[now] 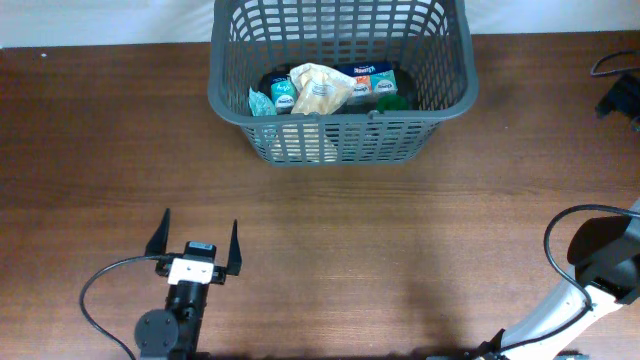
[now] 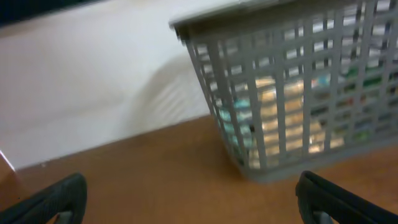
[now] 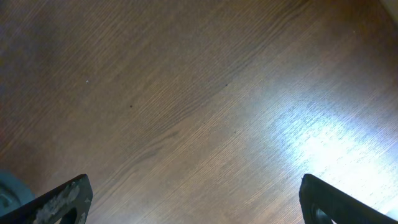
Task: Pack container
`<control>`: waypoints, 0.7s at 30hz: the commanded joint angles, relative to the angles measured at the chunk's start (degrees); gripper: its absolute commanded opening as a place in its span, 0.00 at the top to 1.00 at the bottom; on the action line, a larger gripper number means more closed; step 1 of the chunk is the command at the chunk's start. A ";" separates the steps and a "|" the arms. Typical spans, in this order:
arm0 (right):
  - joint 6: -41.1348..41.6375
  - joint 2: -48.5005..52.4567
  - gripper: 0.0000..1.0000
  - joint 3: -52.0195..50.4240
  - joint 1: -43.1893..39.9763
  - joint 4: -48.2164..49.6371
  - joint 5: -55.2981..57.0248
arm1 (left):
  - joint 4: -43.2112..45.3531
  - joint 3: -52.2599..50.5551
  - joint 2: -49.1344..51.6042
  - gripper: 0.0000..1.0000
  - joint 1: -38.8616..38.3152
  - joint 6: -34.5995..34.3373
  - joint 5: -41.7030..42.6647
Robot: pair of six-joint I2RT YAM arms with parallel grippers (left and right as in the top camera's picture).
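Note:
The container (image 1: 340, 128), a large dark grey lattice basket, stands at the far middle of the wooden table. Inside lie a beige crinkled bag (image 1: 320, 90), teal and white packets (image 1: 282, 93), a white, orange and teal box (image 1: 372, 80) and something dark green (image 1: 390, 102). The basket also shows in the left wrist view (image 2: 292, 93), blurred, ahead and to the right. My left gripper (image 1: 198, 245) is open and empty near the front left, well short of the basket. My right gripper (image 3: 196, 199) is open and empty over bare wood; its arm (image 1: 600, 270) shows at the front right, and part of the gripper at the far right edge.
A black cable loops beside the left arm base (image 1: 95, 290). Another cable (image 1: 555, 235) curves by the right arm. Part of my right gripper and a cable show at the far right edge (image 1: 620, 95). A white wall rises behind the table (image 2: 93, 81).

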 commanded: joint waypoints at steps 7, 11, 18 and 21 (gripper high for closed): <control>0.68 -0.59 0.01 -0.26 -0.17 0.02 -0.15 | -5.11 -0.85 -0.57 0.01 0.42 1.73 0.13; 0.68 -0.59 0.01 -0.26 -0.15 0.02 -0.13 | -5.11 -0.87 -0.57 0.01 0.42 1.66 0.17; 0.68 -0.59 0.01 -0.26 -0.17 0.02 -0.15 | -5.07 -0.85 -0.55 0.01 0.42 1.49 0.37; 0.68 -0.59 0.01 -0.26 -0.17 0.02 -0.15 | -5.07 -0.85 -0.55 0.01 0.42 1.49 0.39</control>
